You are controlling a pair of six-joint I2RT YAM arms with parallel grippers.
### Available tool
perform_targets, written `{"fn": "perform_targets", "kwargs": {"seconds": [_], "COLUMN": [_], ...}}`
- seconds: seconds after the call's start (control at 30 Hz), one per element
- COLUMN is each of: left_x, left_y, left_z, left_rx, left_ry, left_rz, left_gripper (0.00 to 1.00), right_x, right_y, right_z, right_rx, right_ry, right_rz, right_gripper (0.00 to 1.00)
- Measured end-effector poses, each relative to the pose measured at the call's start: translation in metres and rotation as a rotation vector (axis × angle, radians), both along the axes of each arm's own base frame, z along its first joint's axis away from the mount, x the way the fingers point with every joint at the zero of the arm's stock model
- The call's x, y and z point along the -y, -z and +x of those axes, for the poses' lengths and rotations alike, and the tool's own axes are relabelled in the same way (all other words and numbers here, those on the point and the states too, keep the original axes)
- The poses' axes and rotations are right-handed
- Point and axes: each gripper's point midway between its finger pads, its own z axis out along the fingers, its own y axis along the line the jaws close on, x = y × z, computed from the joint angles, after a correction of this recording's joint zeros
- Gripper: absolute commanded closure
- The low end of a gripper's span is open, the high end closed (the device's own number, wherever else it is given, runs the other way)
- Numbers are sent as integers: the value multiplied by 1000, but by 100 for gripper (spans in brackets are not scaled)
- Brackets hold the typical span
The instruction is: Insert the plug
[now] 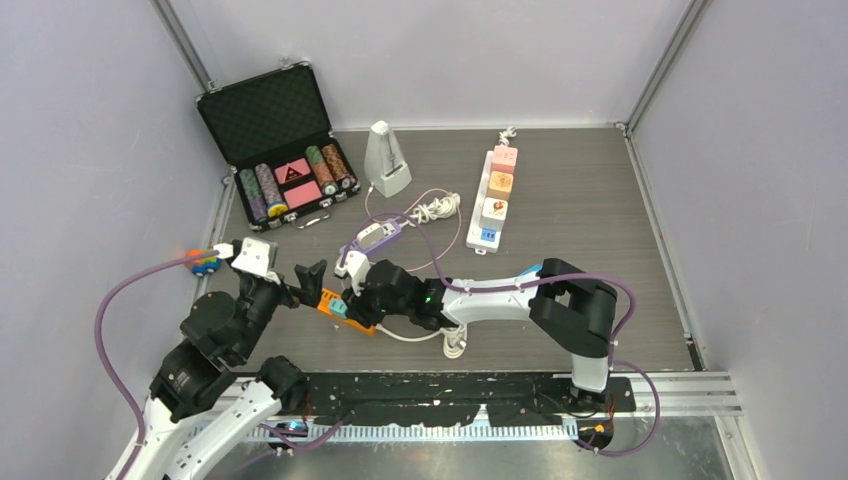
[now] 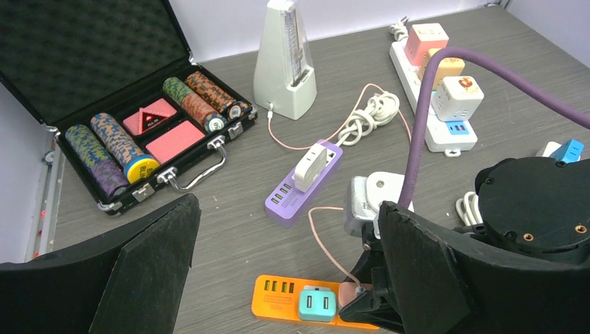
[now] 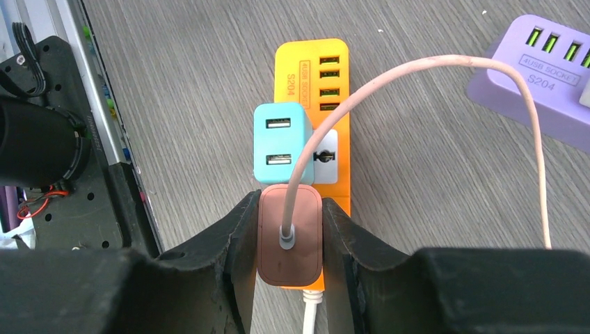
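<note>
A brownish-pink plug (image 3: 290,236) with a thin pink cable sits between my right gripper's (image 3: 290,206) fingers, which are shut on its two sides. It stands on the orange power strip (image 3: 334,62), right beside a teal USB charger (image 3: 282,142) plugged into the same strip. How deep its prongs sit is hidden. In the left wrist view the plug (image 2: 348,292) shows at the strip's (image 2: 278,299) right part. My left gripper (image 2: 289,209) hovers wide open over the strip's USB end, holding nothing. From above, both grippers meet at the strip (image 1: 330,303).
A purple USB strip (image 2: 306,184) with a white charger lies just beyond. Farther back stand a white metronome (image 1: 385,160), a white power strip (image 1: 495,195) with cube adapters, and an open poker chip case (image 1: 285,170). White cable coils (image 1: 455,340) under my right arm.
</note>
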Motion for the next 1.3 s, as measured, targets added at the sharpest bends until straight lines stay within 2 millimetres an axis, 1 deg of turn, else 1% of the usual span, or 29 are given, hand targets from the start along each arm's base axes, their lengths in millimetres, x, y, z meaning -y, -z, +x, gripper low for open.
{"fn": "perform_targets", "kwargs": {"seconds": [0.2,0.33,0.6,0.77,0.97,1.3], "left_x": [0,0,-1,-3,-4,-6], "left_y": [2,6,6,6,6,6], "left_z": [2,3,3,4,4,5], "left_rx": [0,-6,-6,-1,2,-3], "left_ry": [-8,-10,-17,-22,-29,-42], "left_rz": [2,7,14,25,34,22], "left_gripper": [0,0,0,0,1,1], "right_x": [6,6,6,12,12,11], "right_y": [1,1,2,15,15,18], "right_z": [-3,-3,-4,-10,-10,-15], "right_rx": [-9,-10,-12,-18,-12,107], "right_ry": [-2,-2,-1,-4,9,81], "right_rz": [-27,-27,-21,-32,-18,-23], "right_gripper": [95,95,95,94,95,95]}}
